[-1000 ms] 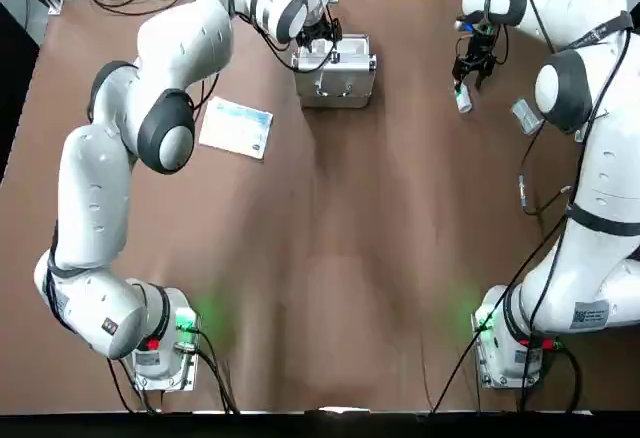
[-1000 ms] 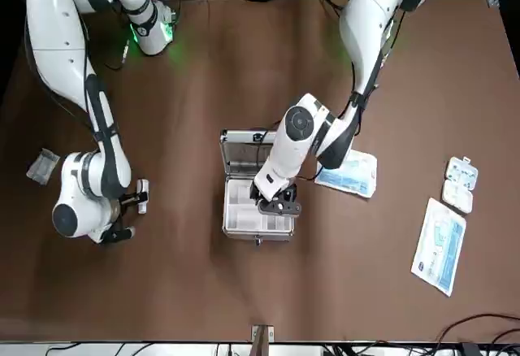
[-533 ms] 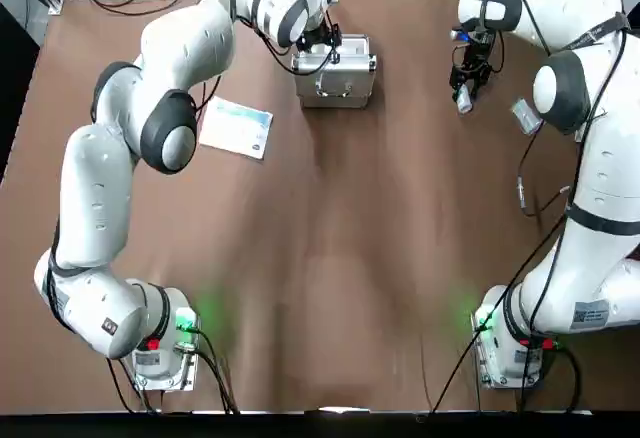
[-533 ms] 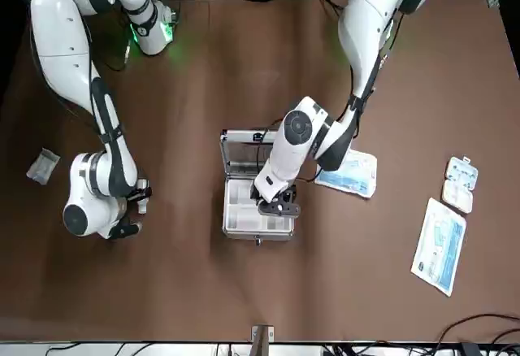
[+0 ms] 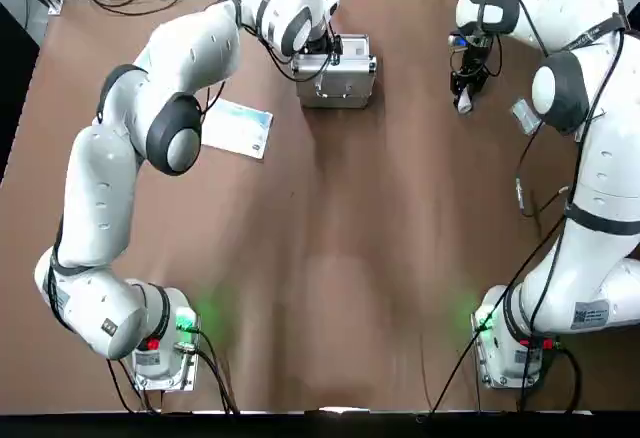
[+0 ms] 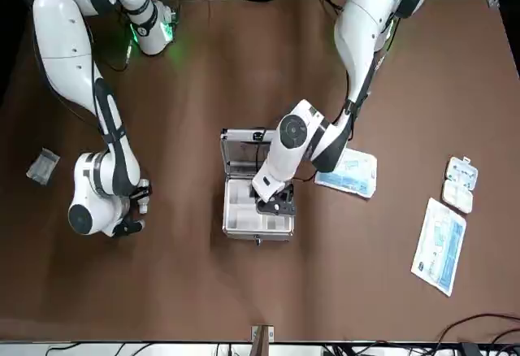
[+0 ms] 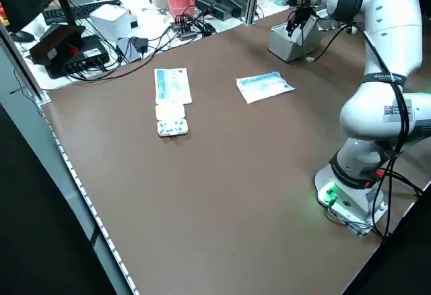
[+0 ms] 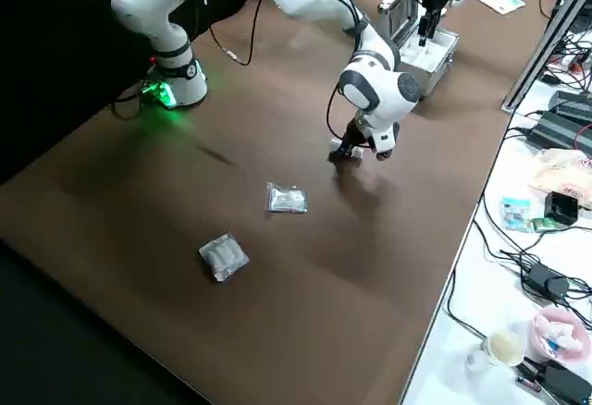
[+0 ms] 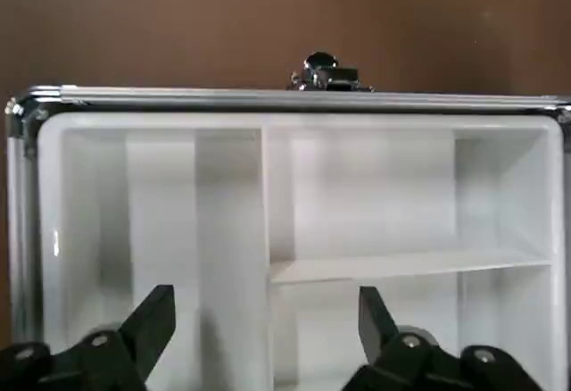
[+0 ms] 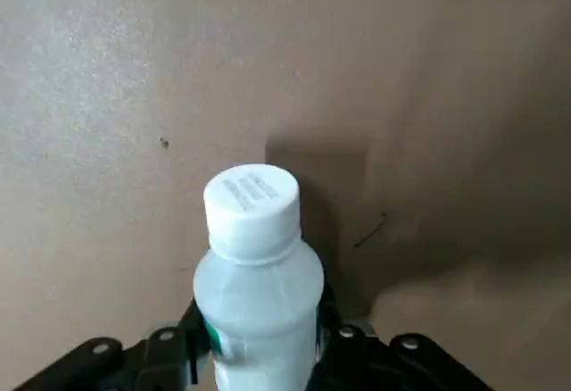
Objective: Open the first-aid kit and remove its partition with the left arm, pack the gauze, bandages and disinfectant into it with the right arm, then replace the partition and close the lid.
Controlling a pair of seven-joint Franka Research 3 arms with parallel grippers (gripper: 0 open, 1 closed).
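In the front view, a small clear packet (image 6: 42, 166) lies far left on the brown table (image 6: 244, 291). Next to it the right arm (image 6: 77, 71) bends down to its gripper (image 6: 134, 210), whose fingers are clamped on the disinfectant (image 10: 259, 275); the bottle sits between the pads with its white cap pointing away from the wrist, just above the tabletop. In the middle stands the first-aid kit (image 6: 256, 189), its lid (image 6: 244, 151) swung back and standing up. The left arm (image 6: 366, 31) reaches over it, and the left gripper (image 9: 263, 320) hangs inside the open case with its fingers spread wide apart, holding nothing. The partition (image 9: 357, 221) sits in the case, its white dividers visible between those fingers. Just right of the kit lies a blue-and-white packet (image 6: 349, 173). Farther right are a white blister pack (image 6: 459, 184) and a long printed pouch (image 6: 439, 246), well apart from the kit
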